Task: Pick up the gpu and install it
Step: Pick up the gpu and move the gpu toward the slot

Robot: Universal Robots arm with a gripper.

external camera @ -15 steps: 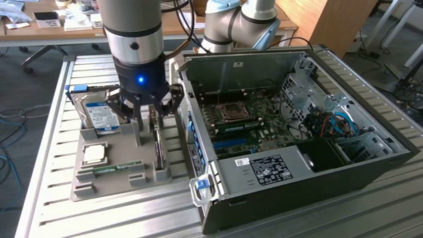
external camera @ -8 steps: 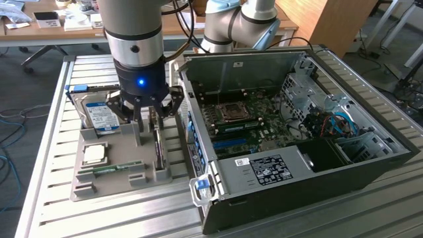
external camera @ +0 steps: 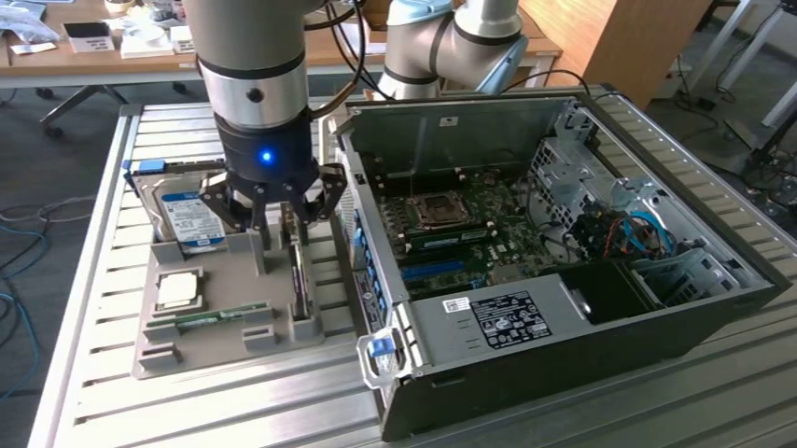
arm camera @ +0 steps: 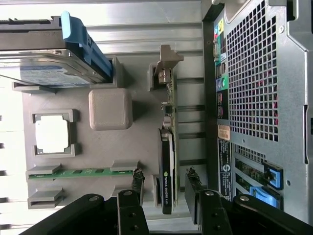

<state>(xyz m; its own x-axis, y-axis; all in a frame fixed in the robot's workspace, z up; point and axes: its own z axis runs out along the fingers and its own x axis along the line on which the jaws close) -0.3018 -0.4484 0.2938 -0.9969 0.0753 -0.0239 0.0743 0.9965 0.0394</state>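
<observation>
The gpu (arm camera: pixel 167 161) is a thin black card with a green board edge and a pale metal bracket. It stands on edge in a slot of the grey holder tray (arm camera: pixel 110 108), beside the computer case. In the exterior view the gpu (external camera: pixel 299 280) sits near the tray's edge closest to the case. My gripper (external camera: pixel 279 238) hangs right over it, pointing down. Seen from the wrist, my gripper (arm camera: pixel 165 183) is open, with one black finger on each side of the card and a gap showing on both sides.
On the same tray (external camera: pixel 224 271) are a silver blue-labelled hard drive (external camera: pixel 187 219), a square processor (external camera: pixel 177 289) and a green memory stick (external camera: pixel 218 317). The open computer case (external camera: pixel 697 308) lies at the exterior view's right, its motherboard (external camera: pixel 461 233) exposed. A second arm (external camera: pixel 436 47) stands behind.
</observation>
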